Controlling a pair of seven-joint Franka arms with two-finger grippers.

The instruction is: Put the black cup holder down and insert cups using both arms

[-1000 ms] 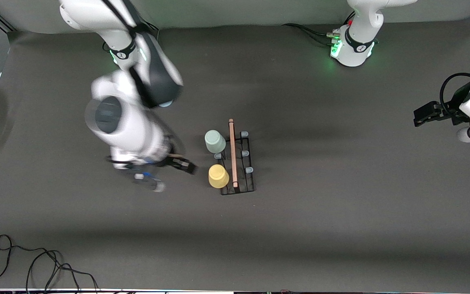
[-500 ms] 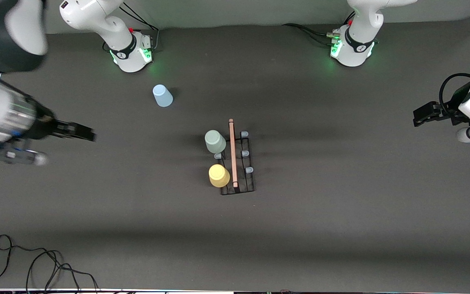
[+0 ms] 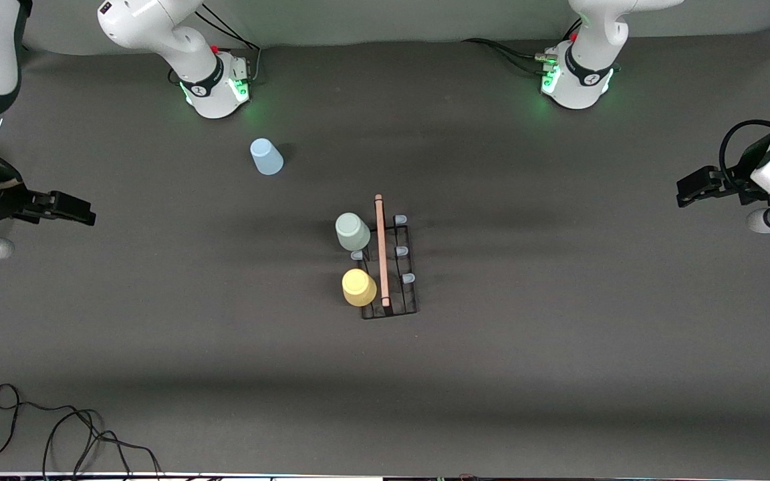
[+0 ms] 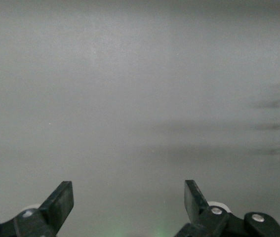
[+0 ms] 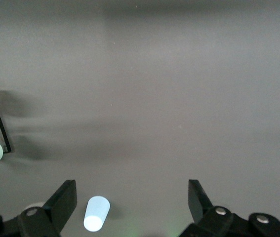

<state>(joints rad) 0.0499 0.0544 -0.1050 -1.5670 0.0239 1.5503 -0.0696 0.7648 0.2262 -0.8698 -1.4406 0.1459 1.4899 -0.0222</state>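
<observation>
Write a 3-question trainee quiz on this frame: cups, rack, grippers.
1. True or false: the yellow cup sits on the rack.
2. Which cup stands on the table away from the rack? A) green cup B) blue cup C) yellow cup
3. Fill in: the left gripper and the right gripper, each at its own arm's end of the table, both hold ____.

Key:
1. True: it is upside down on a peg, nearer the front camera than the green one.
2. B: it stands near an idle arm's base.
3. Nothing: both are open and empty.
</observation>
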